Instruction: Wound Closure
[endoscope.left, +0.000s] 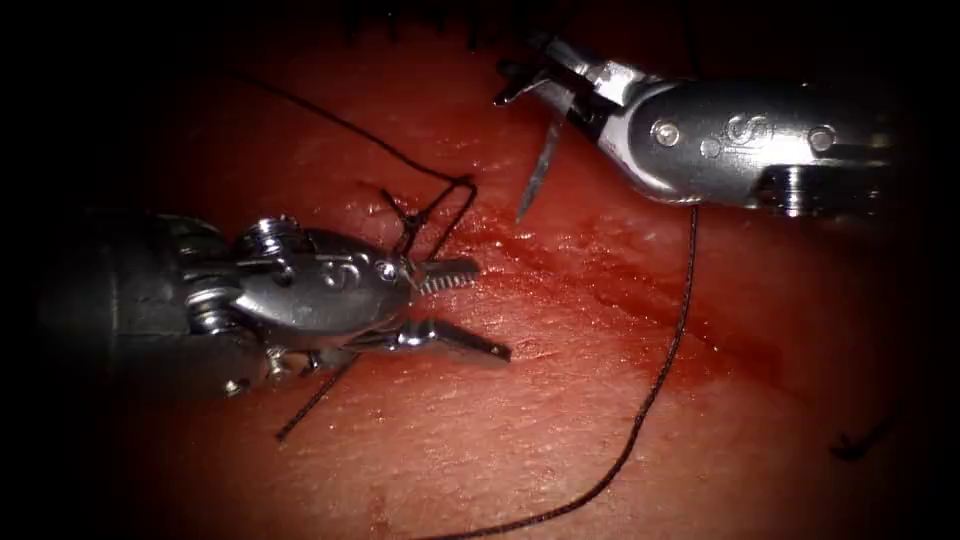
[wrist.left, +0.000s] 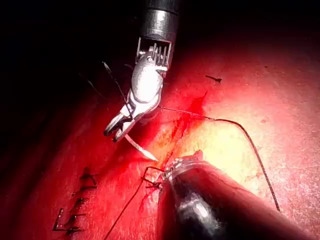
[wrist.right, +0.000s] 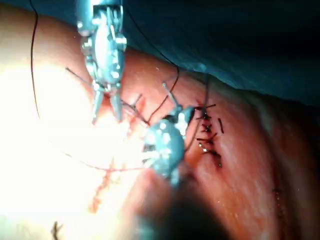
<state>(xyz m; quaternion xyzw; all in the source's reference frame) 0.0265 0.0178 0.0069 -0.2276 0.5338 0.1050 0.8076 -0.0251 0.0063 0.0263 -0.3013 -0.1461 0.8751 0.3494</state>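
My left tool (endoscope.left: 493, 310) lies on the tissue (endoscope.left: 560, 440) left of the cut (endoscope.left: 620, 290), jaws open and holding nothing; the right wrist view shows the same tool (wrist.right: 106, 119). Just behind its jaws sits a knotted stitch (endoscope.left: 412, 215) with thread ends. My right tool (endoscope.left: 520, 65) is at the upper right, jaws shut on the curved needle (endoscope.left: 537, 165) near its rear end. The needle's point hangs free above the tissue, not in it, as the left wrist view's needle (wrist.left: 141, 148) also shows. Dark thread (endoscope.left: 680, 320) trails from the right tool down across the cut.
Red fluid (endoscope.left: 690, 350) wets the open cut. Several finished stitches (wrist.right: 207, 131) form a separate row off to the side of the cut, also seen as stitches (wrist.left: 75, 210). A loose thread end (endoscope.left: 312, 400) lies under the left tool. A cut scrap of thread (endoscope.left: 862, 440) lies far right.
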